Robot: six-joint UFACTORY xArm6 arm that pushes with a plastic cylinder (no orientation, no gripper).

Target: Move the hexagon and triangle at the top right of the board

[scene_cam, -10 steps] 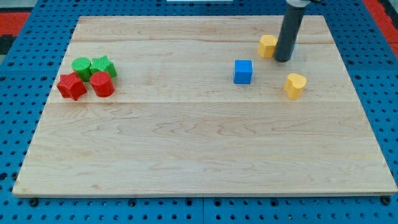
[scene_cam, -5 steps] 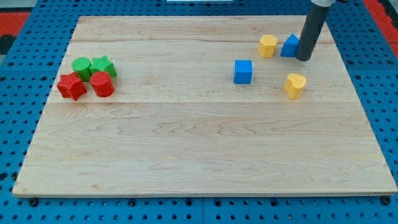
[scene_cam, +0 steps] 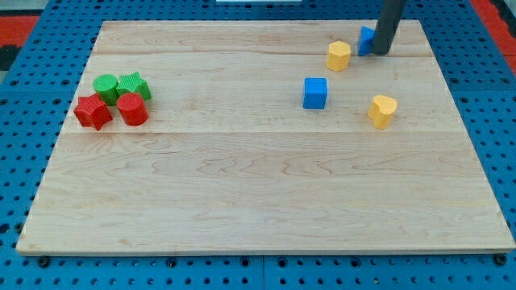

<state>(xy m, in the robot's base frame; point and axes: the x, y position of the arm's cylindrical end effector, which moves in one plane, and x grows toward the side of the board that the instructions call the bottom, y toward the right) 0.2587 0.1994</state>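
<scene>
The yellow hexagon (scene_cam: 339,55) lies near the view's top right of the wooden board (scene_cam: 258,185). The blue triangle (scene_cam: 367,40) lies just to its upper right, partly hidden behind my rod. My tip (scene_cam: 381,51) rests against the triangle's right side, to the right of the hexagon.
A blue cube (scene_cam: 315,93) sits below the hexagon. A yellow heart-like block (scene_cam: 382,110) lies to the cube's right. At the view's left sit a green cylinder (scene_cam: 106,85), a green star (scene_cam: 133,84), a red star (scene_cam: 92,111) and a red cylinder (scene_cam: 132,109), all bunched together.
My tip went right around the triangle, then up and left behind it. The blue triangle slid up and left, and the yellow hexagon shifted a little left.
</scene>
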